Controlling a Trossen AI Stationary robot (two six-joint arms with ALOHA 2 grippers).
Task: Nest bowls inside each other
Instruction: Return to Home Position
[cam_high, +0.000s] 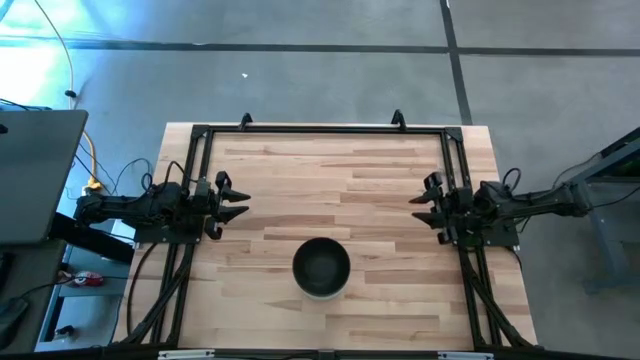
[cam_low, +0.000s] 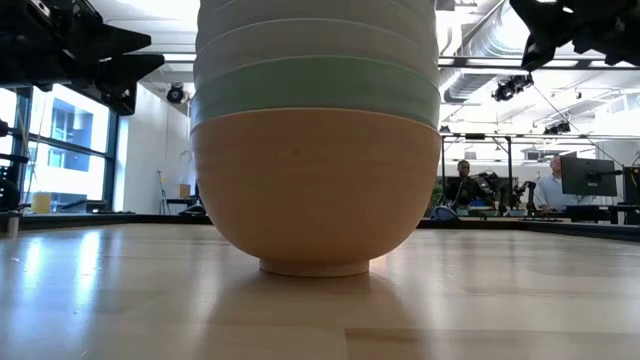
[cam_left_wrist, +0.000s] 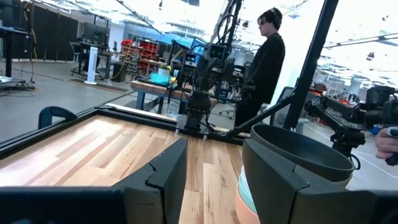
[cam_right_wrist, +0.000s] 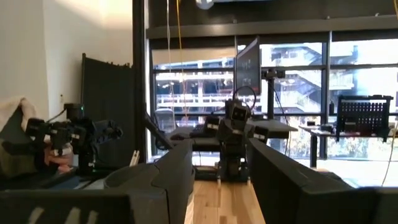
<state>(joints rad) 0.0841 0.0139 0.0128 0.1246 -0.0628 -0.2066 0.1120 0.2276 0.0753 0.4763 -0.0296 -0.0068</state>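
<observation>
The bowls stand nested in one stack (cam_high: 321, 267) near the middle of the table's near edge. From above only the black top bowl shows. In the low view the peach-orange bowl (cam_low: 315, 190) is lowest, resting on its foot ring on the table, with the mint green one (cam_low: 315, 88) and a white one (cam_low: 315, 40) above it. The left wrist view shows the black bowl (cam_left_wrist: 305, 149) on top. My left gripper (cam_high: 235, 200) hovers open left of and beyond the stack. My right gripper (cam_high: 425, 205) hovers open right of and beyond it. Neither touches the bowls.
A black metal frame (cam_high: 320, 128) runs along the table's far edge and both sides. Bare wood lies between the grippers and beyond the stack. A person (cam_left_wrist: 264, 62) stands past the table's right side; seated people (cam_low: 555, 185) show far behind in the room.
</observation>
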